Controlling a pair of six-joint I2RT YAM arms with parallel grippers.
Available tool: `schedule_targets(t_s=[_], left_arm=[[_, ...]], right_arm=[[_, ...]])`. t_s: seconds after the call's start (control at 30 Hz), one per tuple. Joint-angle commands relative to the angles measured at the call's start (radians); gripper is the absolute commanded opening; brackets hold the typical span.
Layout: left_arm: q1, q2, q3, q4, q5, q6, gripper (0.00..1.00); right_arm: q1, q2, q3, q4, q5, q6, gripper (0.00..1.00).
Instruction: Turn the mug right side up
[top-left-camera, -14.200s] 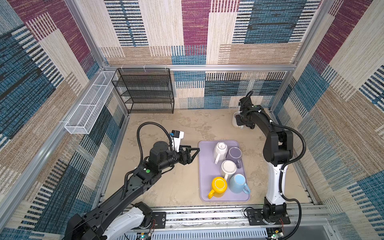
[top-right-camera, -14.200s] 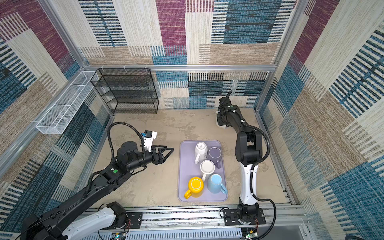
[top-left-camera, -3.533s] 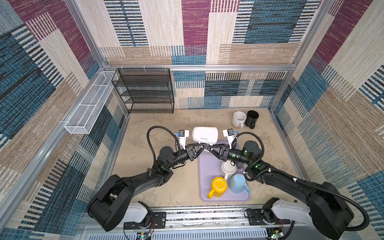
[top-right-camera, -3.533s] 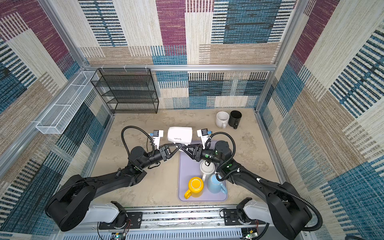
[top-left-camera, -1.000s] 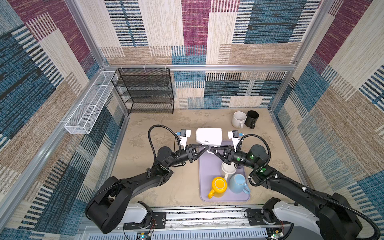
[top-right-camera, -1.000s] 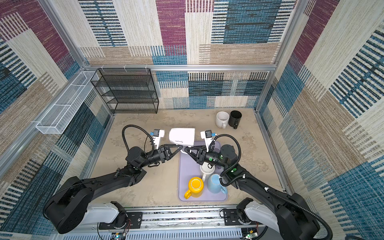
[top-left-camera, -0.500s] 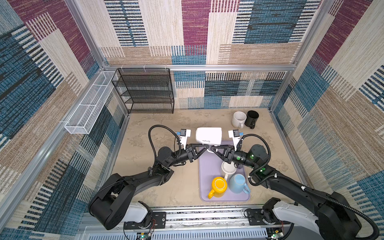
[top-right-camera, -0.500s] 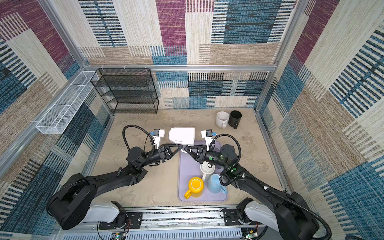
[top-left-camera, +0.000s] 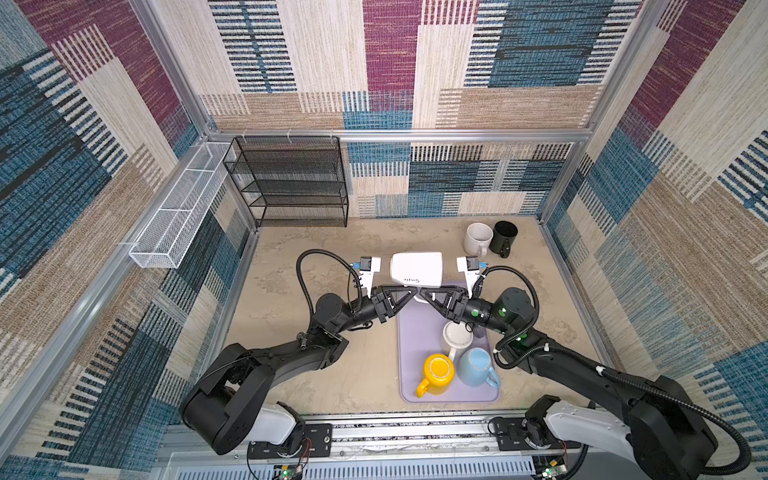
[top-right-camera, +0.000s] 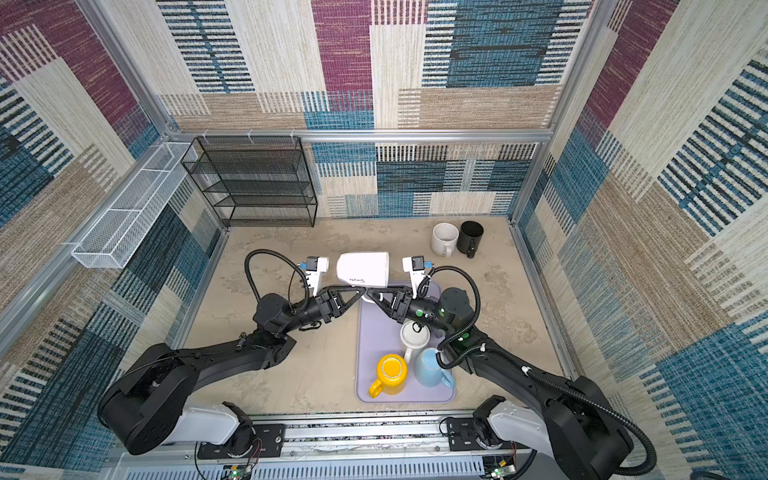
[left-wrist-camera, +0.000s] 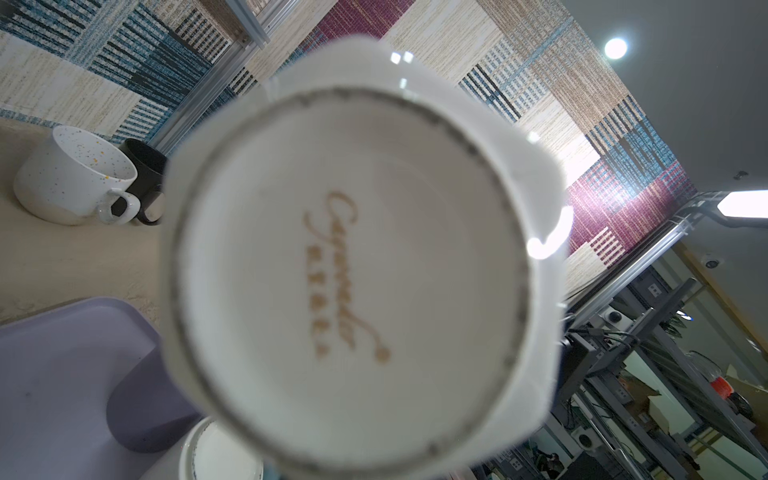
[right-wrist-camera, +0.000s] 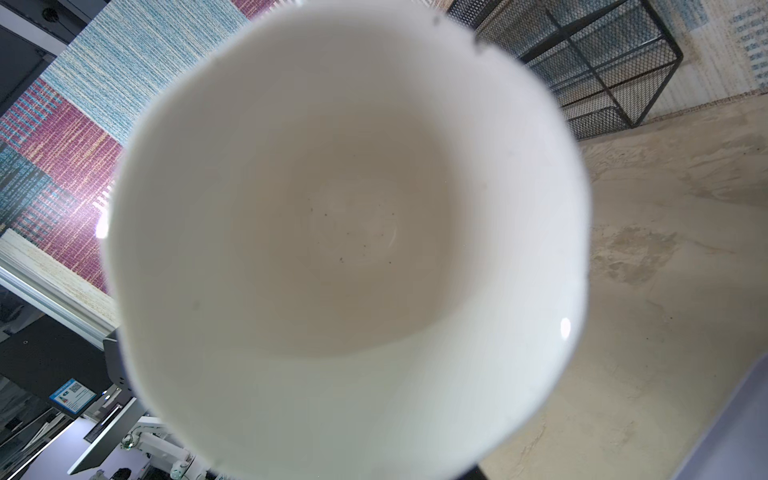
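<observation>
White mug (top-left-camera: 415, 269) on its side in the air, clear of the table (top-left-camera: 311, 257), over the far end of the lilac tray (top-left-camera: 411, 345); mouth toward the right arm, base toward the left. On its side wall, in both top views, dark script (top-right-camera: 357, 281), seemingly "Simple". On the base, filling the left wrist view, gold cursive (left-wrist-camera: 340, 274) with a row of small characters alongside, too blurred to read with certainty. Plain white interior in the right wrist view, a few dark specks at the bottom. Left hand (top-left-camera: 409, 291) closed on the mug from below, by the handle. Right hand (top-left-camera: 424, 294) tip to tip with it under the mug; open or closed, impossible to tell. Upside down on the tray's near half: cream mug (top-left-camera: 457, 337), yellow mug (top-left-camera: 438, 369), pale blue mug (top-left-camera: 476, 365). Beyond the tray's far right corner, speckled mug (top-left-camera: 478, 237) just beside black mug (top-left-camera: 503, 236). Beyond its far left corner, black wire rack (top-left-camera: 291, 183).
</observation>
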Motion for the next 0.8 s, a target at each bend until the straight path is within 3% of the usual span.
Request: schedule_targets(t_s=[0.0,0.4,0.57,0.77], left_arm=[[0.000,0.003,0.009,0.076,0.025,-0.016,0.00],[0.000,0.009,0.009,0.077,0.028,-0.020,0.00],[0.001,0.007,0.009,0.077,0.031,-0.017,0.00],[-0.001,0.010,0.009,0.077,0.032,-0.017,0.01]], right_arm=[[0.002,0.004,0.014,0.105,-0.005,0.011,0.28],[0.004,-0.009,0.007,0.107,0.007,0.010,0.19],[0.004,-0.020,0.000,0.106,0.019,0.010,0.06],[0.005,-0.027,-0.003,0.087,0.031,0.013,0.00]])
